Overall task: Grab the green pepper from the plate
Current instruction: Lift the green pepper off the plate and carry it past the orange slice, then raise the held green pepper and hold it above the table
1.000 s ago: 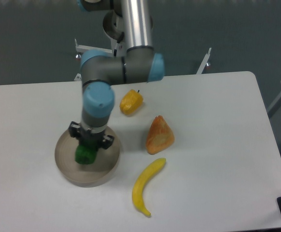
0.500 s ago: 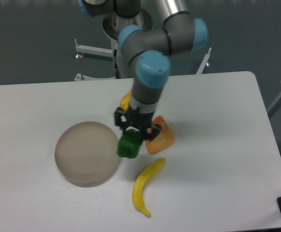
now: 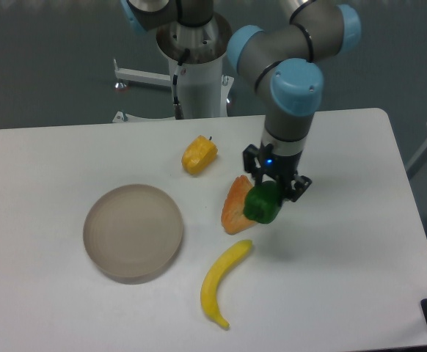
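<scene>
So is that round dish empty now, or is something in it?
Empty. The plate shows only its bare inside; the green pepper is held in the claw, off to the plate's right.

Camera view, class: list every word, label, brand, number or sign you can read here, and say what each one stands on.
None: no readable text shows in this picture.
The grey and blue robot arm shows no legible marking.
The two-finger gripper, the glossy dark green pepper it holds and the round beige-grey plate are unmarked.
The yellow banana carries no sticker.
</scene>
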